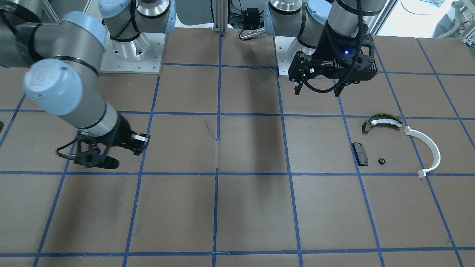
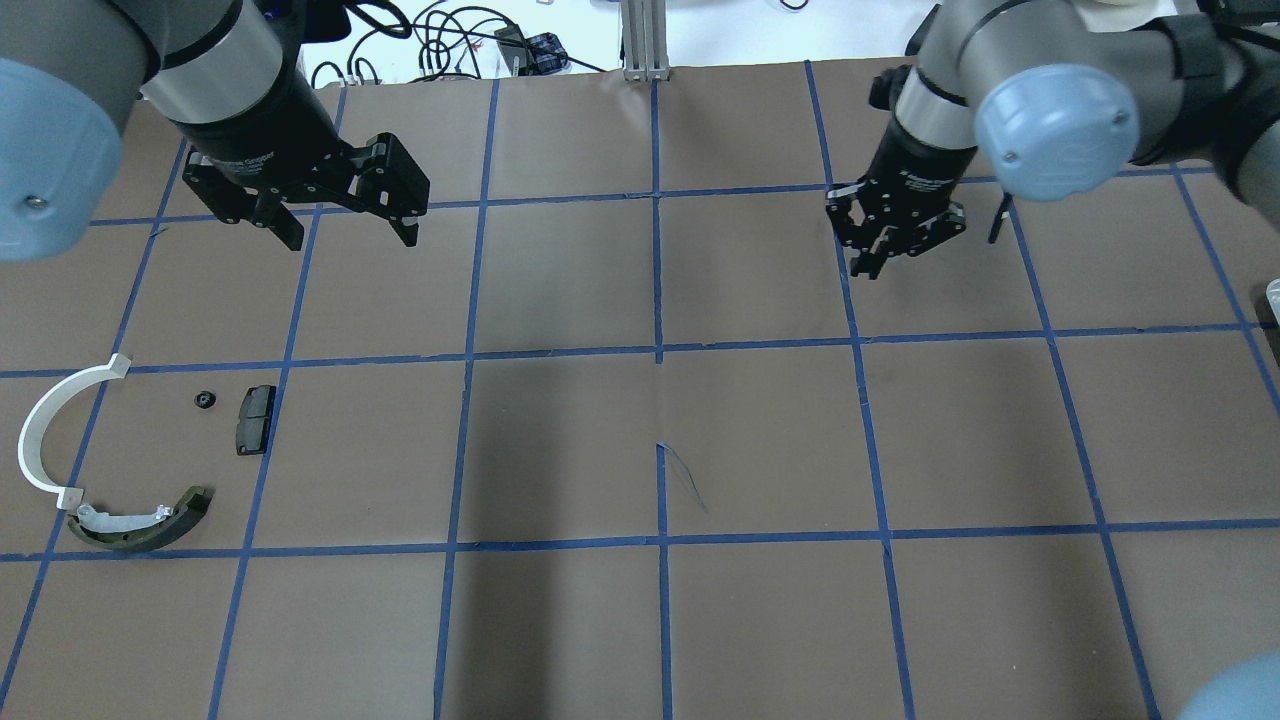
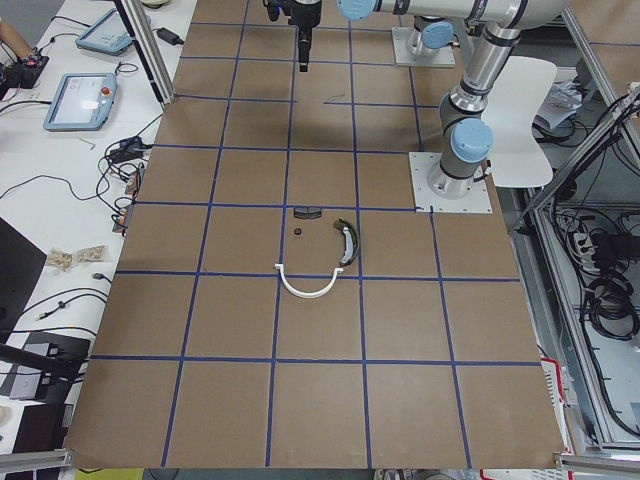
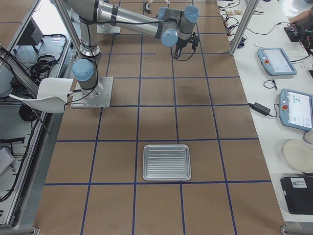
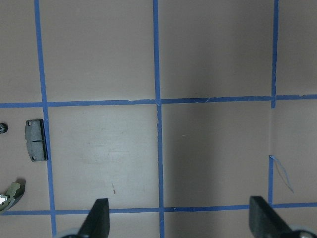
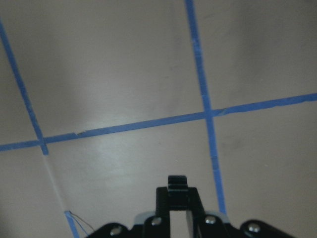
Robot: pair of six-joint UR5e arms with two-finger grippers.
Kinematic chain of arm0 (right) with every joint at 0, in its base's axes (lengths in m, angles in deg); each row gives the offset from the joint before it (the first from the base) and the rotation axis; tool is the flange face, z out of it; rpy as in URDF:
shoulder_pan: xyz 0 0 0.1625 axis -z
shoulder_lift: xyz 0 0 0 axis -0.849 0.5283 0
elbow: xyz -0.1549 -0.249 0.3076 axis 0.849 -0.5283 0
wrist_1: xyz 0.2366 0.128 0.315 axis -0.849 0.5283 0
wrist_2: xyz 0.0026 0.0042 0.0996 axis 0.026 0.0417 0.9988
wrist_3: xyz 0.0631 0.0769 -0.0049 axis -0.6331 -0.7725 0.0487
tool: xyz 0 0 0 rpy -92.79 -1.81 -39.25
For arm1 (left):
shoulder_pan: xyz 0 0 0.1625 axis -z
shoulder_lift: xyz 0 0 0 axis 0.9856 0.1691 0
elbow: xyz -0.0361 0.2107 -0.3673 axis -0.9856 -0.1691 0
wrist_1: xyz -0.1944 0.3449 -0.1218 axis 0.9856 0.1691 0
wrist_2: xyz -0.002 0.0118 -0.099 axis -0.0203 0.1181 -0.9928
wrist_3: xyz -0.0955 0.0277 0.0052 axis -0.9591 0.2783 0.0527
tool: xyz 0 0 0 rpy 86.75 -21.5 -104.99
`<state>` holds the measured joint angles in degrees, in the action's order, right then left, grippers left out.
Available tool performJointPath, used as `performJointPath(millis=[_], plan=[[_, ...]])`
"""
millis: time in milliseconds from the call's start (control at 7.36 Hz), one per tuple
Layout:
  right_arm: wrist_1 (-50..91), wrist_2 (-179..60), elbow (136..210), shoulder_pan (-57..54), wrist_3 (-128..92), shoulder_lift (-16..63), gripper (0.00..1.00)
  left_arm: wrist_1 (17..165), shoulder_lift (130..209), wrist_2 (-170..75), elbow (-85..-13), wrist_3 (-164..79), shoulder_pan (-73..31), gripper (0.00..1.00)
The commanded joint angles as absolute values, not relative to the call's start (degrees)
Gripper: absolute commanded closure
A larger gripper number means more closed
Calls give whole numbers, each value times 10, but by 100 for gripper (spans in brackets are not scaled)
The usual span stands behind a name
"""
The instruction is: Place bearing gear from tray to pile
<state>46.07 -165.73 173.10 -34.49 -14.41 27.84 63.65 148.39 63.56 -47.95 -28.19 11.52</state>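
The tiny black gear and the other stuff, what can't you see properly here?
Gear: too small for counting teeth; the left wrist view's edge cuts it.
Olive-and-white shoe: mostly cut off by the left wrist view's edge.
Tray: seen only in the exterior right view, too far to rule out tiny parts.
Right gripper: shut, but too small to tell whether it pinches anything.

The left gripper (image 2: 352, 238) hung over the table (image 2: 760, 440) with its jaws spread wide, beyond the pile (image 2: 140, 450). There, one end of a white half-ring (image 2: 27, 445) lay just beside an olive-and-white shoe (image 2: 150, 532), and a dark pad (image 2: 255, 418) sat near a small dark gear (image 2: 205, 400). The right gripper (image 2: 878, 262), well apart, seemed drawn closed.
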Motion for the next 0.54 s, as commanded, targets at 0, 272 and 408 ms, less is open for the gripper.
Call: performJointPath(millis=[0,272,408], plan=[[579,-1626,1776,-448,-292,251,100,634,1482,637,-482,-279,116,0],[655,-1623,1818,-491,-343,231,100,635,1479,641,-483,-279,116,0],[672,-1622,1825,-516,-352,220,100,635,1479,641,-484,-279,115,0]])
